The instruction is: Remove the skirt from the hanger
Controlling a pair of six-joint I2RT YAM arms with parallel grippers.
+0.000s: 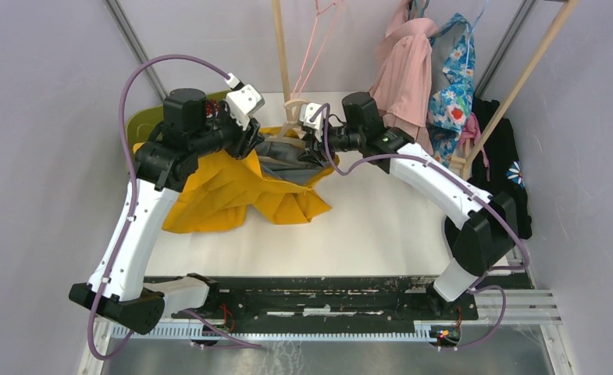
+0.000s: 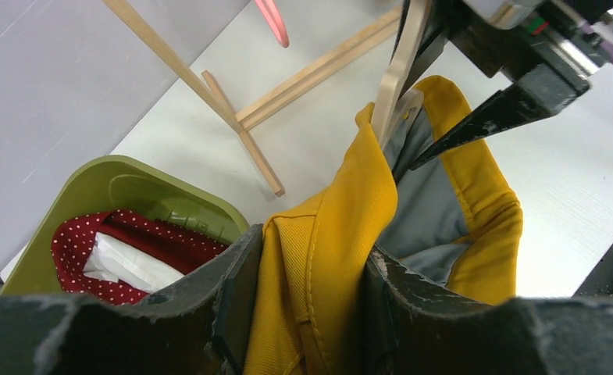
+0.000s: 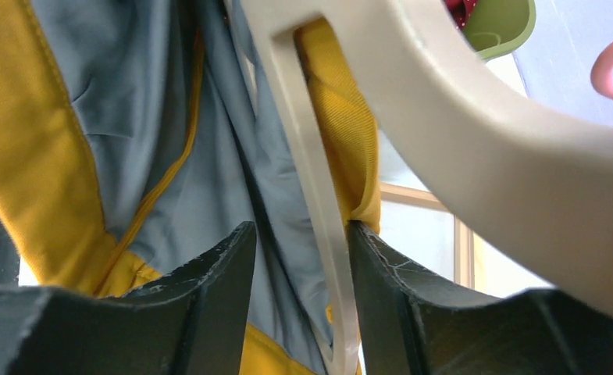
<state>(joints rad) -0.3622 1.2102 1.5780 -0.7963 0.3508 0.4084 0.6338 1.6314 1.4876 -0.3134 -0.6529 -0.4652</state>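
Note:
The yellow skirt (image 1: 225, 191) with grey lining lies spread on the white table, its waistband lifted between the arms. My left gripper (image 1: 248, 141) is shut on a yellow fold of the waistband (image 2: 326, 234), which fills the gap between both fingers (image 2: 233, 289). The cream hanger (image 1: 291, 109) stands at the waistband's top (image 2: 397, 70). My right gripper (image 1: 312, 148) is open around the hanger's thin bar (image 3: 318, 203) and the grey lining (image 3: 170, 117). The bar rests against the right finger (image 3: 397, 289); the left finger stands apart from it.
A green bin (image 1: 143, 121) holding a red dotted cloth (image 2: 131, 234) sits behind the left arm. A wooden rack (image 2: 209, 86) stands at the back, hung with pink (image 1: 404, 70), blue floral (image 1: 451, 86) and black (image 1: 506, 156) garments. A pink hanger (image 1: 318, 39) hangs above.

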